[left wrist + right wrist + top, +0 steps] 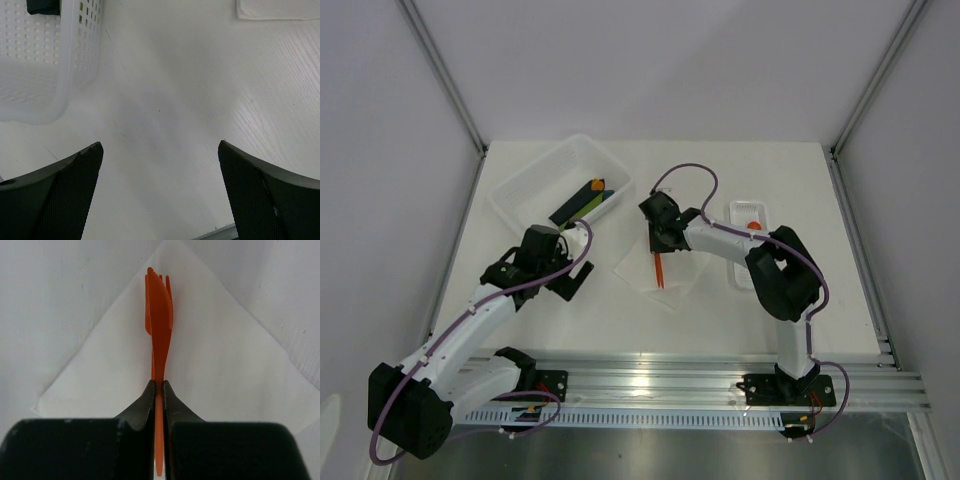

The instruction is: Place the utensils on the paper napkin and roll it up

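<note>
Pale walls on three sides, white worktop [620, 330] between. Far left: translucent perforated bin [525, 195], dark bar [588, 200] with an orange tip, a green and a blue item inside, no part of the task. Just nearer than the bin, left pincer [160, 145], spread wide over bare worktop and gripping nothing; catches only one edge of the paper napkin [275, 10] at the top right of its own view.

Toward the middle: paper napkin lying flat, turned as a diamond, one corner pointing away from the right wrist. Over it, right pincer [158, 385], clamped tight on the orange utensils [159, 330] — gripped about mid-length, held on edge, tines and a serrated rim showing at the far end. Long axis straight out from the pincer, along the napkin's diagonal toward that far corner. Touching the paper or just clear of it — cannot tell.

Further right: narrow ribbed tray [740, 210], something orange in it, partly behind the arm.

Probably the placing step, close to done: calls for lowering and letting go, utensils laid along the diagonal. For the roll, left pincer closer to the napkin's left corner, right pincer above the centre.
</note>
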You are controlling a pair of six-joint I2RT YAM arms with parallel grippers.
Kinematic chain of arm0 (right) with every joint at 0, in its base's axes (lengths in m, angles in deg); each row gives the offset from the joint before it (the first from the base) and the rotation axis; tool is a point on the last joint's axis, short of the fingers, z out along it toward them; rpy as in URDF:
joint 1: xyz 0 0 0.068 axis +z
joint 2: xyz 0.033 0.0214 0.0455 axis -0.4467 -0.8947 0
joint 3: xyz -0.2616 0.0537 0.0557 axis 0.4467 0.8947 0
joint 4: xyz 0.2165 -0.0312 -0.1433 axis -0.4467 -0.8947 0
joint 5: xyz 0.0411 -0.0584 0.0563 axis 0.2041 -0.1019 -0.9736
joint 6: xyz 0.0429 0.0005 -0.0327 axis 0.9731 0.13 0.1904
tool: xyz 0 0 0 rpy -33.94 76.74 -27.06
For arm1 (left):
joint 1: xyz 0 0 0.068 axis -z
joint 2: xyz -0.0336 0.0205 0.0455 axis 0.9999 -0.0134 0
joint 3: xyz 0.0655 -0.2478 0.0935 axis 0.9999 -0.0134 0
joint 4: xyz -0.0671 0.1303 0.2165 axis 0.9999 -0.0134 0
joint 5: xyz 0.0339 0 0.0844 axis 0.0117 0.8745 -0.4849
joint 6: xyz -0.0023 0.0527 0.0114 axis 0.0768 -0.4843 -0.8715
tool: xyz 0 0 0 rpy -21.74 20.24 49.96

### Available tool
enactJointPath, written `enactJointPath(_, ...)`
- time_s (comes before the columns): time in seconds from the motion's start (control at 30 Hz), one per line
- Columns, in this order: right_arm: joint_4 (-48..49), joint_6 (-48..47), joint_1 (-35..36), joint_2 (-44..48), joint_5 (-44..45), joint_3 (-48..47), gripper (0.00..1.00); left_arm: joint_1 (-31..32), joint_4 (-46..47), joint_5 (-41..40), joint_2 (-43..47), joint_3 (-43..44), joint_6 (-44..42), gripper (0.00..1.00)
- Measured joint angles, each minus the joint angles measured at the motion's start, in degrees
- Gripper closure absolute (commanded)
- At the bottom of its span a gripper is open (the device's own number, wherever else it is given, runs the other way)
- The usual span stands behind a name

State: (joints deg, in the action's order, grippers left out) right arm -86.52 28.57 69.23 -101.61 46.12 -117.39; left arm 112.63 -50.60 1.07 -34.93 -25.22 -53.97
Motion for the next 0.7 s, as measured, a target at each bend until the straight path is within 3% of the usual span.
enactJointPath(0.7, 1.0, 0.5, -2.1, -1.3, -1.2, -0.8, 1.00, 0.0, 0.1, 0.5, -0.3, -0.2, 0.0, 0.01)
